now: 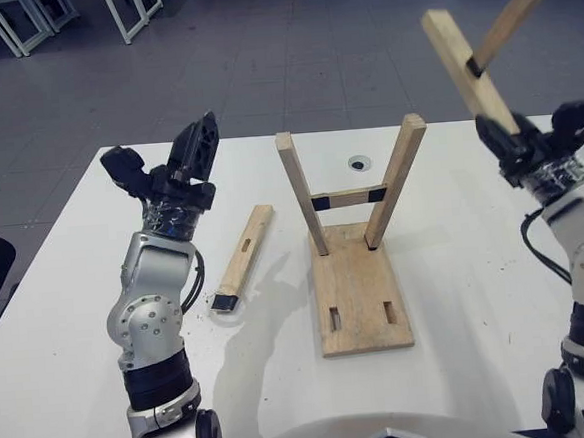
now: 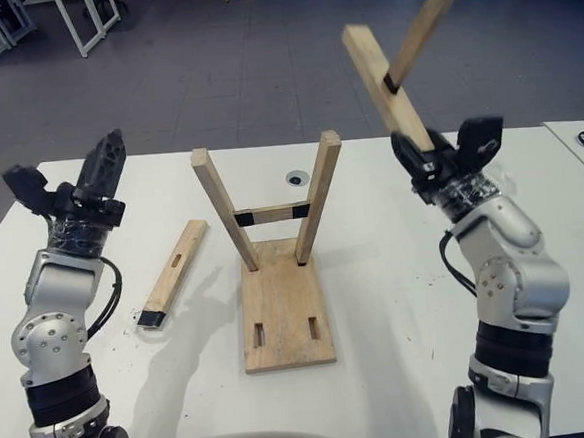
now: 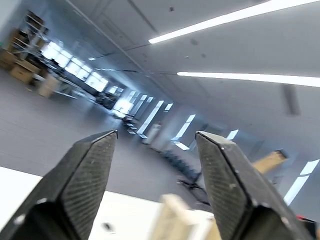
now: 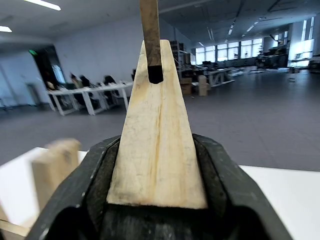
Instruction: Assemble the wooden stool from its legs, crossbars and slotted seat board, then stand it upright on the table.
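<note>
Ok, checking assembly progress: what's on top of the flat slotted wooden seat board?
Two wooden legs joined by a short crossbar stand at the seat board's far end; near slots empty; leg ends hidden.

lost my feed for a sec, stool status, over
Left gripper open, empty, up. Right gripper shut on leg with crossbar, held high. Seat board on table, two legs standing in it; loose leg lies alongside.

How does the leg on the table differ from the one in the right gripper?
The loose leg lies flat on the table; the held leg is raised, tilted, in the right gripper. The held leg carries a crossbar in its slot; the loose leg's slot is empty. Both are pale wood.
</note>
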Robot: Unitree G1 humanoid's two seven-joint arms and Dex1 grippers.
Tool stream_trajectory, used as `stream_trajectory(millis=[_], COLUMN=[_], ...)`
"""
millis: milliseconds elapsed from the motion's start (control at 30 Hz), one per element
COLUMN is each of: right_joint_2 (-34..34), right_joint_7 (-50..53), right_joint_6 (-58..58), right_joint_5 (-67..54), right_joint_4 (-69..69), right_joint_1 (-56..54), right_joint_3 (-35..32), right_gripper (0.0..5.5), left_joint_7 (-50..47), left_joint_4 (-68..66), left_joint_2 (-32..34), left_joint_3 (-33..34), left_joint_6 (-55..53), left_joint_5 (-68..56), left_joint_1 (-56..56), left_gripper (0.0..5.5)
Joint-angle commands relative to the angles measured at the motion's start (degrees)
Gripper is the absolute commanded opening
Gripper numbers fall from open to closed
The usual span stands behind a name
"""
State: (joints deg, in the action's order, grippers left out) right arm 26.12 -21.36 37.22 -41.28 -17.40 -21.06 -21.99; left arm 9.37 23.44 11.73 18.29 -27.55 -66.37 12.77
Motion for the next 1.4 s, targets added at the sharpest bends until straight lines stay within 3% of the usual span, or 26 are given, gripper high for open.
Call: stream_trajectory(millis=[33, 200, 567, 1033, 1400], right_joint_2=[1.1, -0.3, -2.1, -1.3, 0.5], right_joint_7=[1.6, 4.2, 2.2, 1.5, 1.7], right_joint_6=[8.8, 13.9, 16.5, 17.5, 16.8], right_joint_5=[-15.6, -28.1, -45.9, -57.2, -55.1], right_joint_4=[-7.3, -9.8, -5.1, -5.2, -5.3], right_joint_1=[-5.5, -6.8, -4.8, 0.2, 1.0], right_joint_3=[-1.2, 2.1, 8.4, 15.5, 16.4], right_gripper=[2.02, 2.02, 2.02, 2.02, 2.02], left_joint_7=[-4.4, -7.5, -4.9, -2.0, 2.5], left_joint_4=[4.8, 8.5, 6.5, 2.6, 1.5], left_joint_2=[2.0, 4.4, 9.0, 8.2, 12.4], left_joint_3=[-0.2, -2.5, -9.9, -11.6, -12.0], left_joint_6=[-5.4, -7.6, -11.5, -11.5, -14.7], left_joint_5=[-15.0, -27.2, -32.0, -38.2, -31.7], left_joint_1=[2.4, 2.9, 3.2, 9.7, 8.9], left_gripper=[3.46, 4.26, 4.29, 4.29, 2.48])
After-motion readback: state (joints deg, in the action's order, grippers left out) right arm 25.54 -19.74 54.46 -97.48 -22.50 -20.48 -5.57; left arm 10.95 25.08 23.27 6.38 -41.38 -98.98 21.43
